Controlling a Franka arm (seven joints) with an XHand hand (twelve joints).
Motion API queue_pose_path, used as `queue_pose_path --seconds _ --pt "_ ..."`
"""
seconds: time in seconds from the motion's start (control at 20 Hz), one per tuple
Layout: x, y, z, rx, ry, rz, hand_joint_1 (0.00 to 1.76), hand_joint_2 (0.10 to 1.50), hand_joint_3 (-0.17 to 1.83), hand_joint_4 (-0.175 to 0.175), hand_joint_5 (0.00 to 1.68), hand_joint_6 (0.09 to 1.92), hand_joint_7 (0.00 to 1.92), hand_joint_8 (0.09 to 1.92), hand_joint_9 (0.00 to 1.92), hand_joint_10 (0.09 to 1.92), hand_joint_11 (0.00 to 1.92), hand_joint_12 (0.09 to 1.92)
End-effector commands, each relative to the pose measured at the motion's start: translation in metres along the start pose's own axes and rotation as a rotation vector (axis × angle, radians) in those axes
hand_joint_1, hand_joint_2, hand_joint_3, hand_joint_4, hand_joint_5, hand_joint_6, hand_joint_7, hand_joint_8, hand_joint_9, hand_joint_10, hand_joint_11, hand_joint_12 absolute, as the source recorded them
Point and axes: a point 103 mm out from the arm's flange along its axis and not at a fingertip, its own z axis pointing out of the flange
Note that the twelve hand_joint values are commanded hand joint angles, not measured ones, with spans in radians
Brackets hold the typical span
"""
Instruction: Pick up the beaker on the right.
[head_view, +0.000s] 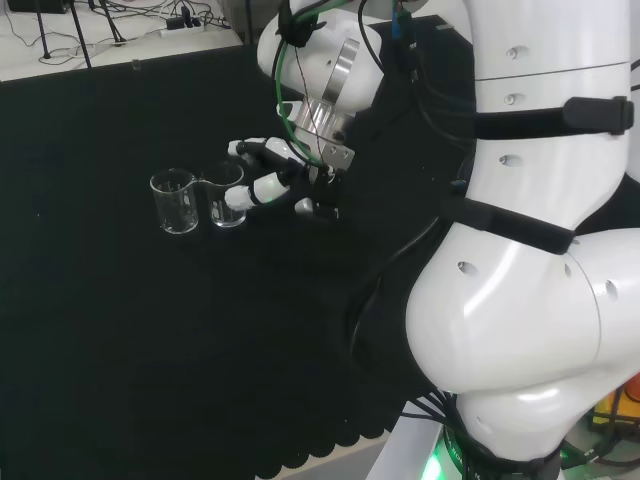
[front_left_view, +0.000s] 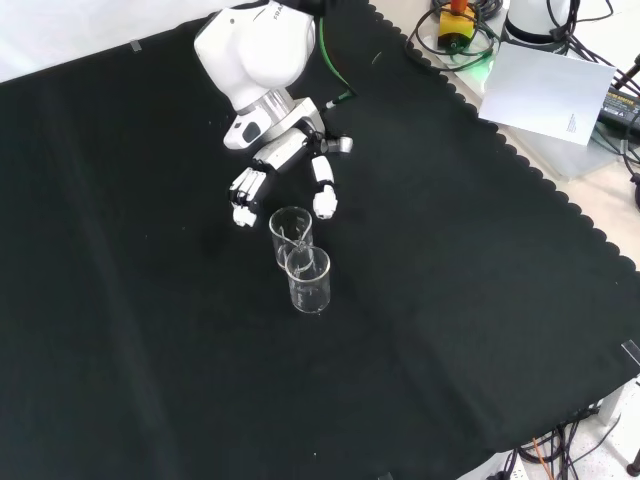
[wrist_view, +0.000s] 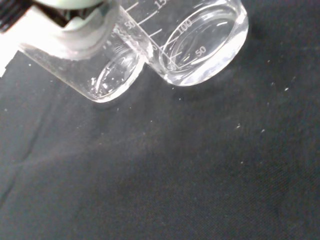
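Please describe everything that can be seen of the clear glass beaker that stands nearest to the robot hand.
The clear glass beaker nearest the hand is a small, upright, empty cylinder with white graduation marks, standing on the black cloth. Its side seems to touch the second clear beaker, on its left in the head view. The black and white hand reaches around it with relaxed fingers; contact cannot be judged.

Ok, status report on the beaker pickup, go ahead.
Hand open at right beaker, fingers either side, not closed. Left beaker close alongside. Both upright.

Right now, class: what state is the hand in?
Hand: open, fingers spread either side of the nearer beaker, not yet closed on it.
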Motion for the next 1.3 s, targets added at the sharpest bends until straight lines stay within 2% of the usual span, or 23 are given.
queue_pose_path --seconds 0.05,0.4,0.65,1.0,1.3 --pt "-0.003 0.004 0.007 -0.017 0.050 -0.018 0.81 0.55 0.40 -0.019 0.35 0.09 0.19 0.58 0.25 0.65 0.00 1.20" --pt "-0.002 0.011 0.010 -0.010 0.063 -0.028 0.81 0.55 0.41 -0.018 0.35 0.09 0.19 0.57 0.26 0.64 0.00 1.20" --pt "0.000 0.015 0.014 -0.027 0.080 -0.043 0.81 0.55 0.41 -0.018 0.32 0.09 0.19 0.57 0.26 0.64 0.00 1.20" --pt "-0.001 0.017 0.021 -0.039 0.143 -0.049 0.82 0.54 0.41 -0.016 0.36 0.09 0.21 0.57 0.29 0.63 0.00 1.20" --pt "0.001 0.018 0.023 -0.044 0.149 -0.064 0.82 0.54 0.41 -0.017 0.36 0.09 0.21 0.57 0.29 0.63 0.00 1.20"
